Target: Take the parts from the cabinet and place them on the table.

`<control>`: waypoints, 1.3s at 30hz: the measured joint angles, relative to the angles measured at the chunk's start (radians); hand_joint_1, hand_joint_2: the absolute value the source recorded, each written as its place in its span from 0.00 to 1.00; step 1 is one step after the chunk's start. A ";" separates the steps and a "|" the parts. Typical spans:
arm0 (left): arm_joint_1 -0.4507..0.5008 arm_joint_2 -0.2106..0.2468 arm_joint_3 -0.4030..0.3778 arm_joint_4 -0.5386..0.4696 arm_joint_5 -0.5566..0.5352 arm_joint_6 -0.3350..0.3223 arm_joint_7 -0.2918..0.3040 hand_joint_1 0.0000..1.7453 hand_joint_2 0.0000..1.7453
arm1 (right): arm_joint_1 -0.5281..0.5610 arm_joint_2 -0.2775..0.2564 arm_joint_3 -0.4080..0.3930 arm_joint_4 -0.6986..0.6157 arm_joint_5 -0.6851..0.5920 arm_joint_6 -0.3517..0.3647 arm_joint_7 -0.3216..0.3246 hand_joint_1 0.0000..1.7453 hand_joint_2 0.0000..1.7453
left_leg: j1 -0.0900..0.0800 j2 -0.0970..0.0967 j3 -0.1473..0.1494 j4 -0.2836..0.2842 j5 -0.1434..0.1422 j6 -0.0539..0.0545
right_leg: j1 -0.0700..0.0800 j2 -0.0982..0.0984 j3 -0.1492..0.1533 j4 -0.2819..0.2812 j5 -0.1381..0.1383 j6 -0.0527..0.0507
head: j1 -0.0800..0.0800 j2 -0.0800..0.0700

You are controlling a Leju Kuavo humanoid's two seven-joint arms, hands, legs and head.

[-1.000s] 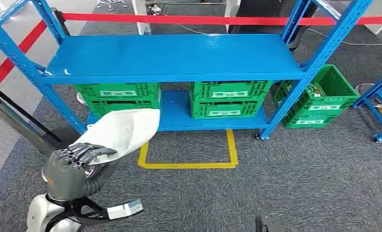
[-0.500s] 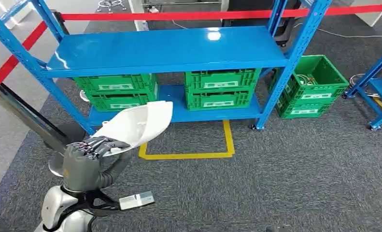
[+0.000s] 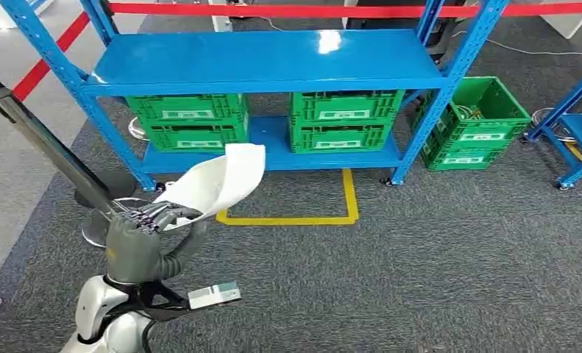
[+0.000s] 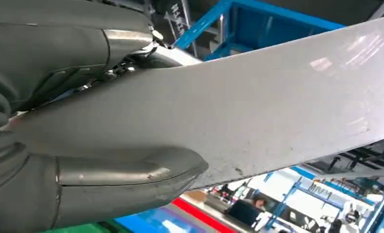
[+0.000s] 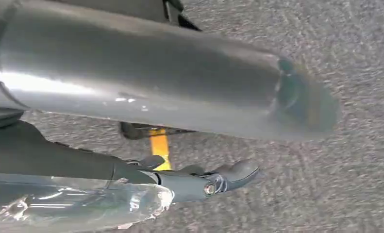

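A white curved shell part (image 3: 218, 180) is held up in front of me by my left hand (image 3: 137, 235), which grips its near edge; the part tilts up toward the blue rack. In the left wrist view the same white part (image 4: 258, 107) lies across the picture, with the thumb of my left hand (image 4: 83, 184) pressed under it and the fingers over it. My right hand (image 5: 131, 77) hangs above the grey carpet; its thumb and dark fingers (image 5: 204, 182) are apart and hold nothing.
The blue shelving rack (image 3: 273, 59) stands ahead with green crates (image 3: 188, 121) (image 3: 343, 121) on its low shelf. Another green crate (image 3: 479, 125) sits on the floor to the right, beside a second blue rack (image 3: 578, 132). Yellow floor marking (image 3: 288, 219), black barrier post (image 3: 45, 140), red tape (image 3: 346, 9).
The whole picture has shifted, so the camera has moved; the rack now sits higher in view. My left hand keeps its hold on the white part.
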 joint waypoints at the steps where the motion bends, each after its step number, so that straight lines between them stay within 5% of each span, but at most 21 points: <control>1: 0.000 0.000 0.000 0.003 0.000 0.000 0.000 1.00 1.00 | 0.000 0.000 0.000 0.000 0.000 0.000 0.000 0.00 0.00 | 0.001 0.001 -0.017 0.004 0.010 -0.003 | -0.003 0.000 0.001 0.032 0.016 0.004 | 0.000 0.000; 4: 0.000 0.000 0.000 0.009 0.000 0.000 0.000 1.00 1.00 | 0.000 -0.002 -0.001 -0.001 0.000 0.000 0.000 0.00 0.00 | 0.008 0.001 -0.062 0.019 0.034 -0.017 | -0.015 0.000 0.122 -0.117 0.131 0.018 | 0.000 0.000; 6: -0.001 -0.002 0.001 0.009 0.000 0.000 0.000 1.00 1.00 | -0.003 0.000 -0.001 -0.002 0.001 0.000 0.000 0.00 0.00 | 0.005 0.000 -0.082 0.033 0.045 -0.030 | -0.013 0.004 0.229 -0.276 0.094 0.026 | 0.006 0.000; 7: 0.000 -0.003 0.001 0.009 0.000 0.000 0.000 1.00 1.00 | -0.003 -0.001 -0.001 -0.002 0.002 0.000 0.000 0.00 0.00 | 0.003 0.000 -0.086 0.034 0.056 -0.033 | -0.014 0.009 0.235 -0.296 0.086 0.008 | 0.002 0.000; 10: 0.000 -0.004 0.001 0.010 0.000 0.000 -0.001 1.00 1.00 | 0.003 0.000 -0.001 -0.002 0.002 0.000 0.000 0.00 0.00 | 0.006 0.000 -0.097 0.032 0.082 -0.044 | -0.010 0.006 0.197 -0.290 0.108 -0.012 | 0.004 0.000; 12: 0.000 -0.003 0.001 0.012 0.000 0.000 -0.001 1.00 1.00 | 0.001 -0.001 -0.001 -0.002 0.002 0.000 0.000 0.00 0.00 | 0.010 -0.004 -0.123 0.087 -0.011 -0.055 | -0.012 0.001 0.187 -0.290 0.127 -0.042 | 0.000 0.000; 14: 0.000 -0.003 0.001 0.014 0.000 0.000 -0.001 1.00 1.00 | 0.001 -0.001 -0.001 -0.002 0.002 0.000 0.000 0.00 0.00 | 0.013 -0.004 -0.159 0.243 -0.121 -0.061 | -0.008 -0.002 0.164 -0.287 0.144 -0.051 | -0.002 0.000; 16: 0.001 -0.003 0.001 0.017 0.000 0.000 -0.001 1.00 1.00 | 0.001 -0.001 -0.001 -0.002 0.002 0.000 0.000 0.00 0.00 | 0.013 -0.004 -0.173 0.355 -0.155 -0.061 | -0.004 -0.004 0.137 -0.282 0.162 -0.052 | -0.002 0.000; 18: 0.001 -0.003 0.001 0.020 0.000 0.000 -0.001 1.00 1.00 | 0.000 -0.002 -0.001 -0.003 0.002 0.000 0.000 0.00 0.00 | 0.012 -0.004 -0.111 0.303 -0.095 -0.051 | 0.003 -0.003 0.109 -0.274 0.177 -0.051 | -0.003 0.000; 20: 0.000 -0.003 0.000 0.019 0.000 0.000 -0.001 1.00 1.00 | 0.001 -0.001 -0.001 -0.003 0.002 0.000 0.000 0.00 0.00 | 0.006 -0.007 0.009 0.137 -0.045 -0.027 | 0.007 -0.001 0.094 -0.269 0.188 -0.050 | -0.002 0.000; 21: -0.002 -0.003 0.000 0.019 0.000 0.000 -0.001 1.00 1.00 | 0.002 0.001 -0.002 -0.003 0.003 0.000 0.000 0.00 0.00 | 0.000 -0.008 0.052 0.065 -0.070 -0.010 | 0.007 -0.001 0.090 -0.268 0.194 -0.046 | -0.001 0.000; 22: -0.003 -0.005 0.000 0.019 0.000 -0.001 -0.001 1.00 1.00 | 0.001 0.002 -0.002 -0.003 0.005 0.000 0.000 0.00 0.00 | 0.000 -0.008 0.072 0.024 -0.073 -0.013 | 0.007 -0.001 0.086 -0.267 0.203 -0.039 | 0.000 0.000; 25: -0.003 -0.005 0.001 0.020 0.003 -0.005 -0.001 1.00 1.00 | -0.001 0.002 -0.003 -0.003 0.013 0.000 0.003 0.00 0.00 | -0.009 -0.008 0.060 0.017 -0.059 -0.011 | 0.000 -0.004 0.074 -0.273 0.230 -0.020 | -0.003 0.000; 27: -0.004 -0.008 0.001 0.021 0.005 -0.008 -0.001 1.00 1.00 | 0.001 0.002 -0.008 -0.003 0.019 -0.001 0.004 0.00 0.00 | 0.004 0.000 0.041 0.000 -0.031 -0.009 | 0.002 0.000 0.050 -0.249 0.179 -0.011 | 0.001 0.000; 29: -0.002 -0.011 0.001 0.022 0.008 -0.016 -0.001 1.00 1.00 | 0.001 0.002 -0.015 -0.003 0.028 0.000 0.008 0.00 0.00 | 0.003 0.000 0.008 0.002 -0.010 -0.003 | -0.004 0.000 0.010 -0.101 0.047 -0.001 | 0.007 0.000; 30: -0.002 -0.011 0.002 0.024 0.008 -0.019 -0.001 1.00 1.00 | 0.000 0.002 -0.018 -0.003 0.032 0.000 0.008 0.00 0.00 | 0.002 0.001 -0.006 0.002 -0.002 -0.003 | -0.005 0.000 -0.005 -0.030 0.015 0.003 | 0.006 0.000; 32: -0.001 -0.011 0.002 0.026 0.009 -0.022 -0.002 1.00 1.00 | 0.000 0.002 -0.022 -0.003 0.038 0.003 0.007 0.00 0.00 | 0.002 0.003 -0.031 0.004 0.018 -0.007 | -0.006 0.000 -0.006 0.048 0.053 0.010 | 0.006 0.000; 34: -0.001 -0.011 0.002 0.030 0.009 -0.022 -0.002 1.00 1.00 | 0.000 0.002 -0.026 -0.003 0.041 0.005 0.007 0.00 0.00 | 0.002 0.003 -0.056 0.007 0.036 -0.012 | -0.007 0.000 0.057 -0.015 0.147 0.009 | 0.007 0.000; 35: -0.001 -0.011 0.002 0.031 0.009 -0.022 -0.002 1.00 1.00 | -0.001 0.002 -0.027 -0.003 0.041 0.005 0.007 0.00 0.00 | 0.003 0.003 -0.064 0.010 0.042 -0.015 | -0.008 0.000 0.106 -0.085 0.164 0.008 | 0.007 0.000; 37: -0.002 -0.011 0.002 0.031 0.009 -0.022 -0.003 1.00 1.00 | -0.005 0.001 -0.027 -0.003 0.042 0.006 0.006 0.00 0.00 | -0.002 0.001 -0.073 0.019 0.054 -0.026 | -0.004 0.001 0.254 -0.295 0.093 0.000 | 0.008 0.000; 39: -0.002 -0.011 0.002 0.031 0.009 -0.023 -0.003 1.00 1.00 | -0.006 0.001 -0.031 -0.004 0.043 0.006 0.005 0.00 0.00 | -0.001 0.002 -0.076 0.019 0.071 -0.036 | -0.001 0.002 0.241 -0.312 0.084 -0.016 | 0.008 0.000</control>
